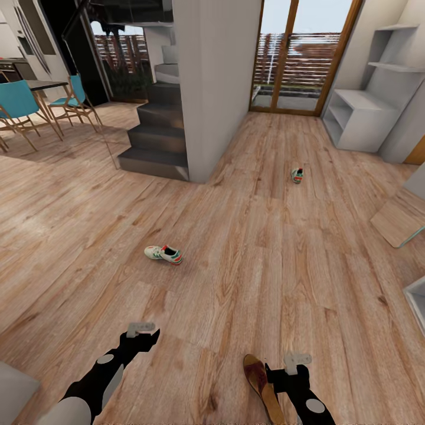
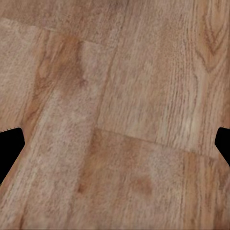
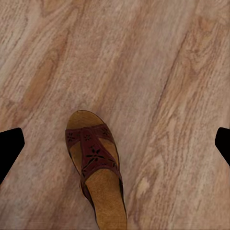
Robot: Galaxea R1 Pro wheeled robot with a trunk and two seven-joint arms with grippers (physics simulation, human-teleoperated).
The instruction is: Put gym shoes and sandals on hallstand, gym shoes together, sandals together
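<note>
Head view: one gym shoe lies on the corridor floor at 11 o'clock, another near the hallstand at 1 o'clock.

Left wrist view: left claw spread over bare planks.

Right wrist view: right claw released above a brown sandal; I'd judge it the first pick, needing a descent and squeeze.

A sandal lies on the floor just left of the right hand. One shoe lies ahead of the left hand, the other shoe far ahead to the right. The rack stands against the far right wall, beyond that shoe. Stairs rise at the far left, chairs further left.
</note>
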